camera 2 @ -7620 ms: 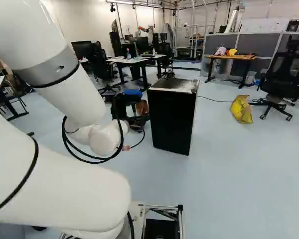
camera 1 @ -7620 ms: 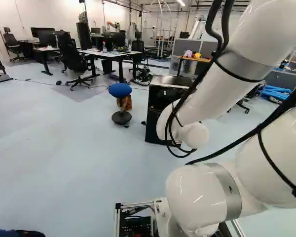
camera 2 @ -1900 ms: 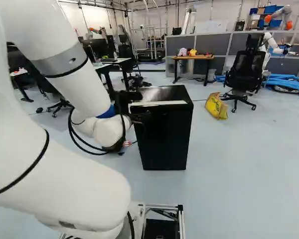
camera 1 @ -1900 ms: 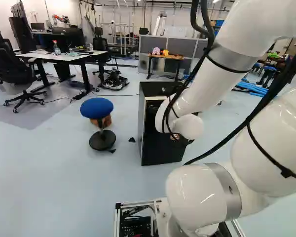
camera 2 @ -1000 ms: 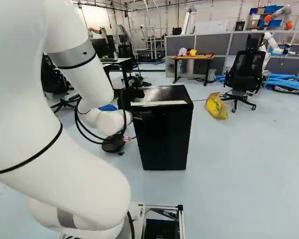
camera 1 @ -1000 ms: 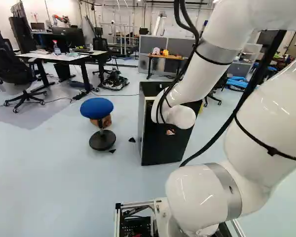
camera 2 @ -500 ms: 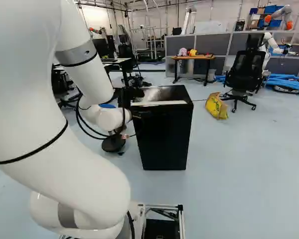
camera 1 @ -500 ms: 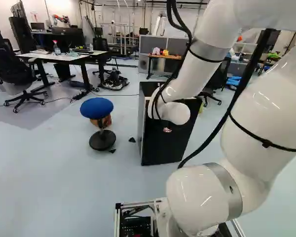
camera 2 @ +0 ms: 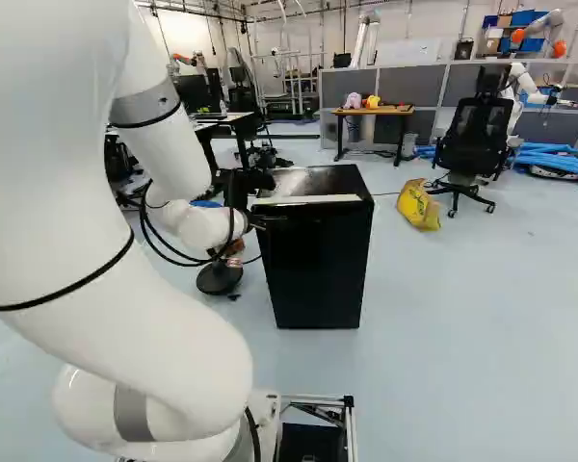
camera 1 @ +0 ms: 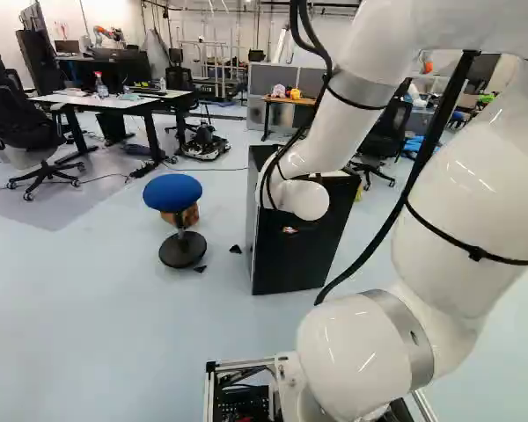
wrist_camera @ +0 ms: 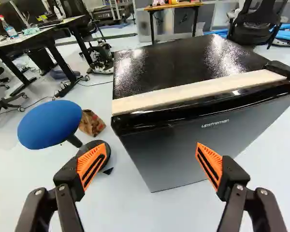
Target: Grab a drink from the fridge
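Okay, fridge (camera 2: 313,260) is at the centre of the right base view, door apparently shut; no drink visible, so probably inside. Gripper (wrist_camera: 152,145) has its fingers wide apart, holding nothing, near the fridge front. Approach looks mostly done; opening the door, locating the drink, gripping and removing it are left.

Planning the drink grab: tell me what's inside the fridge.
Nothing inside the fridge can be seen: its door looks shut and hides the interior. Only the outside shows, with a pale strip along the top's front edge.
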